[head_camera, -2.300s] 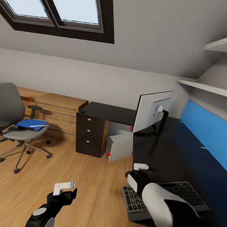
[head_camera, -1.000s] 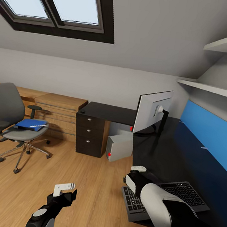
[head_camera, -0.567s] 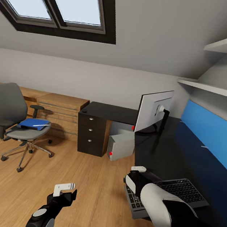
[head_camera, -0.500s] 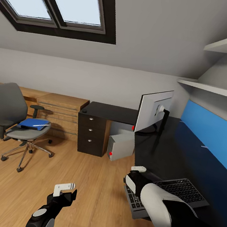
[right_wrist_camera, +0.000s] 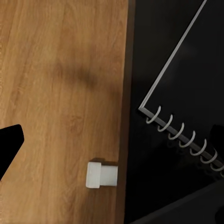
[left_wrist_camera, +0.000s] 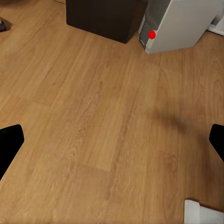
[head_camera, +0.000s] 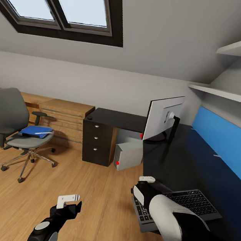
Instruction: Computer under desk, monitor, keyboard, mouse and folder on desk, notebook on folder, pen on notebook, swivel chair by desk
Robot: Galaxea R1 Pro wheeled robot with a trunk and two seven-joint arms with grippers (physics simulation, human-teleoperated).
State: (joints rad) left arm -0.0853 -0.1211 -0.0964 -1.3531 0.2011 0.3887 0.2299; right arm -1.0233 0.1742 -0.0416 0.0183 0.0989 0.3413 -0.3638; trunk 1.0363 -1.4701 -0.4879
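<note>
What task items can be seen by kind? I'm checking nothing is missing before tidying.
Computer: 1
Monitor: 1
Keyboard: 1
Folder: 1
Pen: 1
Notebook: 1
Swivel chair: 1
Desk: 1
Total: 8

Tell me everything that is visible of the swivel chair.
The swivel chair has a grey padded seat and back, black armrests and a chrome star base on dark casters. It stands upright on the wooden floor, apart from the desk, before a low light-wood chest. A blue folder with a thin white pen on top lies on its seat.
</note>
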